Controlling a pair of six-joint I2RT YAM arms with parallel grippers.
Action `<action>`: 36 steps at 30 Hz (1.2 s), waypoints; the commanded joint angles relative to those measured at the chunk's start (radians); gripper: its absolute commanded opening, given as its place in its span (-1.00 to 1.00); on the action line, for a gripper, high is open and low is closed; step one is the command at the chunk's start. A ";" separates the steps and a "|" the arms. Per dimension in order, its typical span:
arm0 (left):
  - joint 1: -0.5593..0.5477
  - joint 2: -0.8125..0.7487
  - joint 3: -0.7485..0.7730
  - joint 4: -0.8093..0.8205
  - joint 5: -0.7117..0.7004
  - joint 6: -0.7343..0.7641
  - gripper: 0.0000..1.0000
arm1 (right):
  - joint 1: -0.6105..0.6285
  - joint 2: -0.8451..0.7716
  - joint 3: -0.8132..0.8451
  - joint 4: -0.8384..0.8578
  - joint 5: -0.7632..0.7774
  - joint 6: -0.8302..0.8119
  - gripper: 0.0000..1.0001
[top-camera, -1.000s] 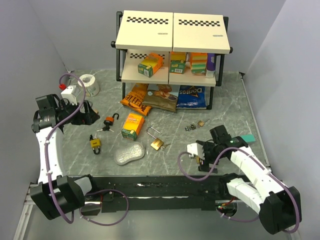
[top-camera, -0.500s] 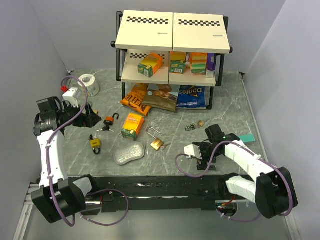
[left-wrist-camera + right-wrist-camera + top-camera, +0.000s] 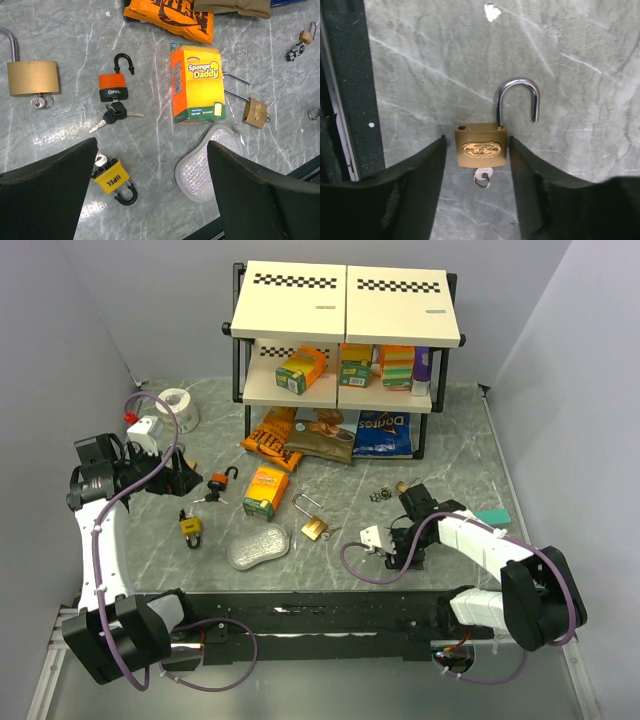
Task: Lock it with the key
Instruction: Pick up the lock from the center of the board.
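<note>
A small brass padlock [image 3: 480,150] lies flat on the table with its shackle [image 3: 517,100] open and a key [image 3: 482,176] in its underside. My right gripper [image 3: 477,142] is open, one finger on each side of the padlock's body with a small gap on both sides. In the top view my right gripper [image 3: 402,543] hangs low over the table and hides this padlock. My left gripper [image 3: 150,150] is open and empty above the table at the left [image 3: 183,474]. An orange padlock [image 3: 112,86] with keys and a yellow padlock [image 3: 114,176] lie below it.
A Sponge Daddy box [image 3: 196,85], a long-shackled brass padlock [image 3: 255,111] and a silver scrubber [image 3: 209,162] lie mid-table, and a large brass padlock [image 3: 32,77] lies at the left. A shelf rack [image 3: 340,350] stands at the back. The black front rail [image 3: 352,85] runs beside the small padlock.
My right gripper has moved down close to the table, with the wrist turned. The left arm has barely moved.
</note>
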 commanded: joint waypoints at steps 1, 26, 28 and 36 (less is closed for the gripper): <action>0.000 -0.003 0.007 0.032 0.028 0.038 0.93 | 0.014 0.034 -0.030 0.062 0.030 -0.013 -0.05; -0.624 -0.158 -0.105 0.053 0.256 0.618 0.83 | 0.014 0.052 0.614 -0.542 -0.603 0.408 -1.00; -0.793 -0.184 -0.134 0.215 0.176 0.558 0.76 | 0.014 0.058 0.630 -0.570 -0.631 0.422 -1.00; -1.237 -0.166 -0.186 0.523 -0.100 0.493 0.33 | 0.066 0.072 0.661 -0.627 -0.678 0.442 -1.00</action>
